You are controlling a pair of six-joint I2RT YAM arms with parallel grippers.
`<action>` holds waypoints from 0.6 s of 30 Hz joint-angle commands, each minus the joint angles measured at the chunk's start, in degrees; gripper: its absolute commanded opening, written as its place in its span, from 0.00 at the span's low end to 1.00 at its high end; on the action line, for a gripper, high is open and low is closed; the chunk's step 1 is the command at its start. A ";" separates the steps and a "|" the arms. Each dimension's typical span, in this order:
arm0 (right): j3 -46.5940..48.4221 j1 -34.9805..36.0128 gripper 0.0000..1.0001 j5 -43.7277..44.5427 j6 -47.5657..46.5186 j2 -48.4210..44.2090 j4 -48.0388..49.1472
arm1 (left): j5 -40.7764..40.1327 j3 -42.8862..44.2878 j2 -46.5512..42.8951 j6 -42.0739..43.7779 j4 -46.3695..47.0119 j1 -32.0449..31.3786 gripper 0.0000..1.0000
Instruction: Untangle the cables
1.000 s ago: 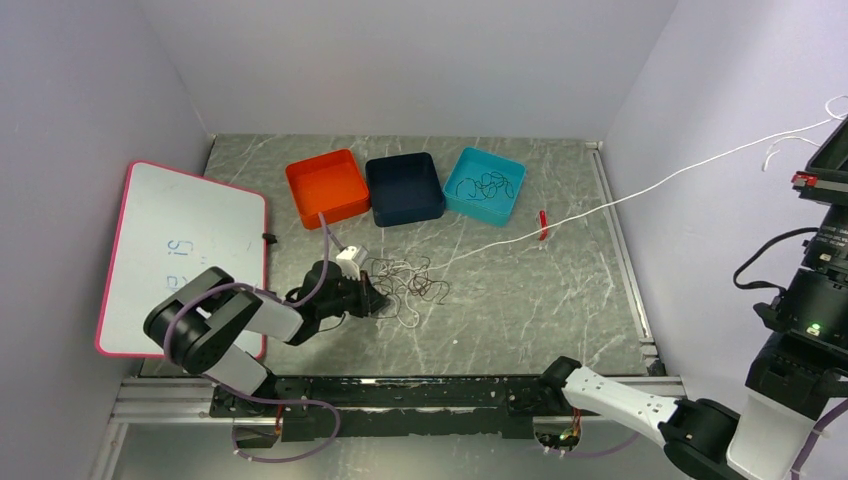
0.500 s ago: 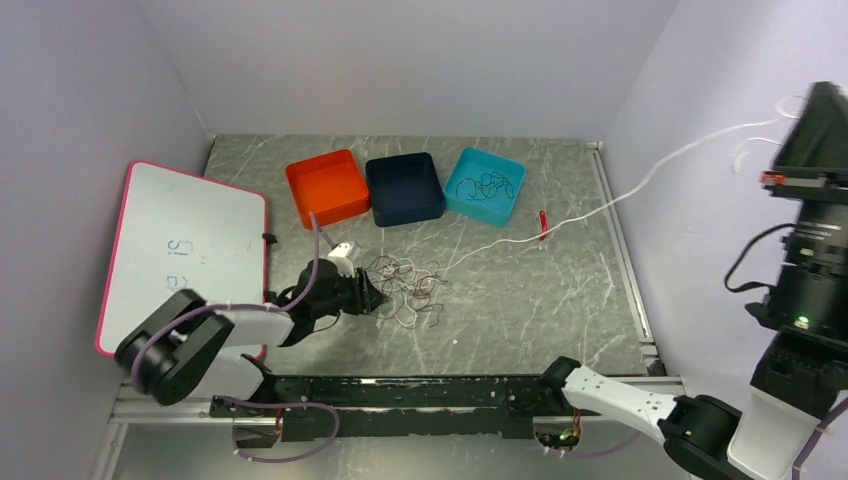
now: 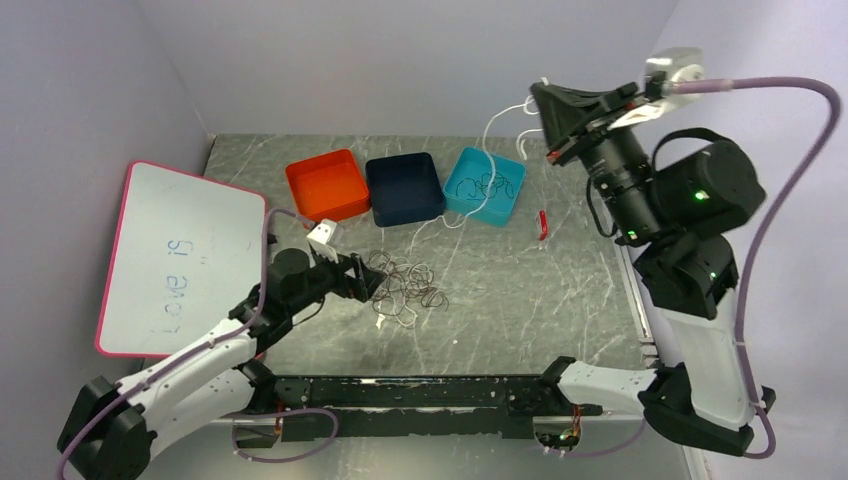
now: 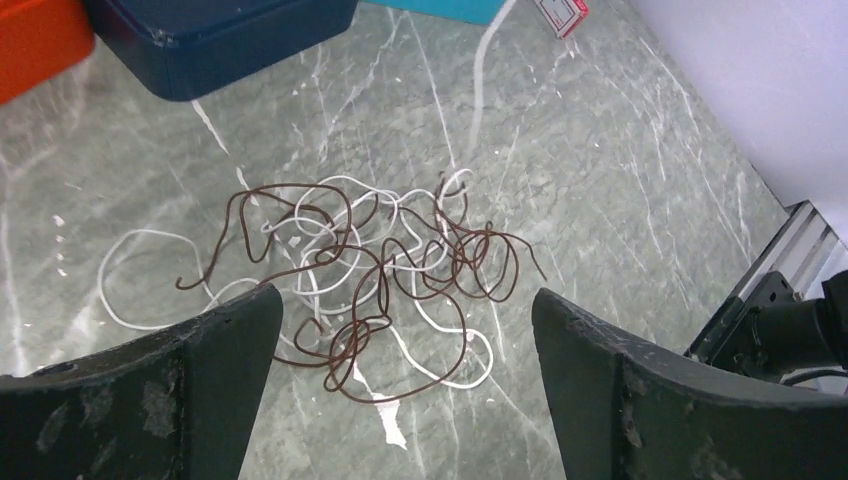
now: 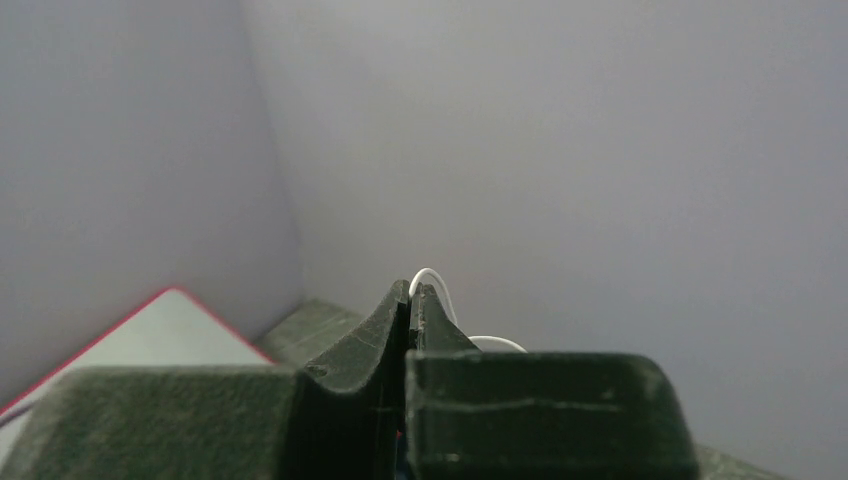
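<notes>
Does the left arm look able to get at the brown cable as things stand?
Probably yes: the left claw is open, aimed at the brown cable, nothing between. The white cable loops through it, so a clean grab looks harder.

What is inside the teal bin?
A loose curl of dark cable lies in the teal bin; a white cable crosses above it. What lies beneath the curl is hidden.
</notes>
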 commanded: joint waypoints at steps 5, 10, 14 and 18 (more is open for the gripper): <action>0.40 0.29 0.00 -13.31 6.14 2.46 -1.97 | 3.03 7.39 -5.89 9.37 -7.93 -0.02 0.99; 1.71 0.29 0.00 -18.18 7.81 4.93 -2.97 | 4.53 12.49 -3.79 15.08 -9.56 -0.01 0.97; 0.89 0.31 0.00 -20.85 8.88 5.09 -2.40 | 7.32 16.83 -0.34 19.88 -9.42 0.02 0.97; 0.94 0.29 0.00 -22.46 9.63 5.09 -1.68 | 12.88 19.26 5.87 22.22 -5.74 -0.03 0.97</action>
